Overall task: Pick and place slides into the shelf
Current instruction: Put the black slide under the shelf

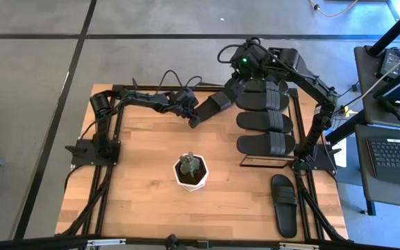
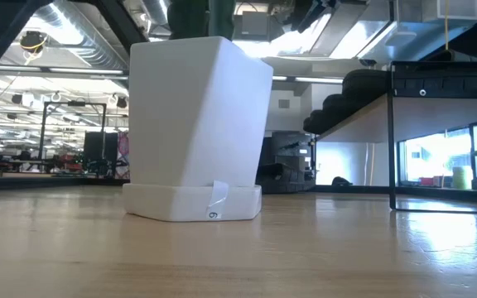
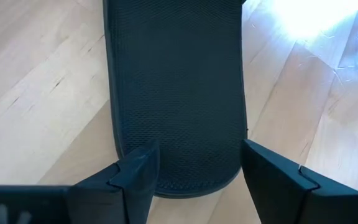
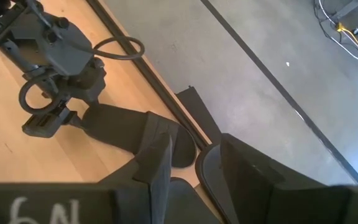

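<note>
One black slide lies sole-down and slanted on the table, left of the shelf. My left gripper is low at the slide's free end, open, with one finger on each side. The right wrist view shows the same slide and the left gripper. My right gripper hangs open high over the shelf's far end, with nothing between its fingers. Four slides rest side by side on the shelf's top. My left gripper comes slanting down from the table's left, along the slide. Its fingers flank the rounded end of the sole, which lies flat on the table. I cannot tell whether they touch it.
A white pot with a small plant stands mid-table and fills much of the low view. Another black slide lies on the table near the front right corner. In the low view, the shelf's black frame stands at the right.
</note>
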Tool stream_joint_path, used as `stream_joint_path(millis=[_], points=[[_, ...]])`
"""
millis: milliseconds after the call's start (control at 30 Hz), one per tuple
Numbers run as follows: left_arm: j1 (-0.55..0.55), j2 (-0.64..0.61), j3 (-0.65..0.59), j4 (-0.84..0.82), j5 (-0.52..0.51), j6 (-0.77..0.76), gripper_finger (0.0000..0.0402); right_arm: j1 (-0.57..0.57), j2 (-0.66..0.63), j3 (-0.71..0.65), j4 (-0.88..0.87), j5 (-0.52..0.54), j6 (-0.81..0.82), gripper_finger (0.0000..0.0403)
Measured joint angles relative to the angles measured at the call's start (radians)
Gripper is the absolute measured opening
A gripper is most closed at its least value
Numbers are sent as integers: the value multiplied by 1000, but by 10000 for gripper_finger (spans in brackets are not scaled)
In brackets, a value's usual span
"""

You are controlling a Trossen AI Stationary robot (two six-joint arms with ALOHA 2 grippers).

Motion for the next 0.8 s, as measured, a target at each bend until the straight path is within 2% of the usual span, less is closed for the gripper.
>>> stream_joint_path(millis=[233, 467, 567, 800], points=[[15, -1, 58, -109, 8, 6, 218, 0, 0, 0, 0, 0, -1, 139], [42, 4, 200, -416, -19, 114, 218, 0, 0, 0, 0, 0, -4, 139], [56, 4, 243, -447, -55, 152, 218, 0, 0, 0, 0, 0, -7, 139], [79, 3, 264, -447, -55, 181, 218, 0, 0, 0, -1, 1, -32, 139]])
